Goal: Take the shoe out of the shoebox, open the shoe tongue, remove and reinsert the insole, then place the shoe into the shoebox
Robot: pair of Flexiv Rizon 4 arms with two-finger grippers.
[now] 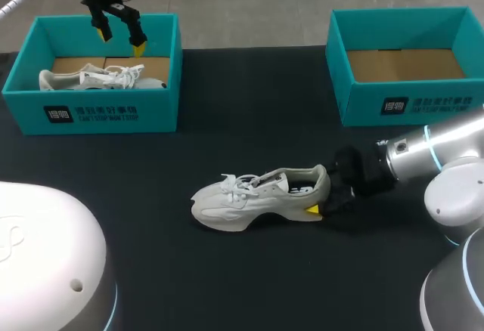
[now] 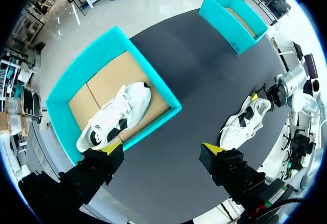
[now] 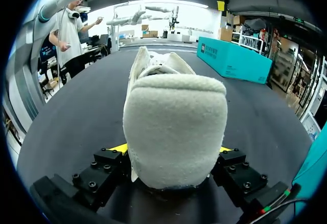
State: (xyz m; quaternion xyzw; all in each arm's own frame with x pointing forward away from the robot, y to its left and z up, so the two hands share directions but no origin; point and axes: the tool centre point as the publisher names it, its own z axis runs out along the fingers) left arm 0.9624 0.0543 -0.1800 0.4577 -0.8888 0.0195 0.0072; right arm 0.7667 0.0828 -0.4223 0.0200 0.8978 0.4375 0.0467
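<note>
Fig.: white sneaker is set upright on the black table, outside both boxes. Its heel is pinched from both sides by the R gripper. The L gripper is held over the L shoebox, fingers spread, empty (a second sneaker lies inside). Risk: the padded heel may be squashed and slip, so the toe could swing once the tongue is pulled.

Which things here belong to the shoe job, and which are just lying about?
In the job: shoe on the table, right claw shut on its heel, empty shoebox.
Idle: left shoebox, second shoe inside it, open left claw above it.
</note>
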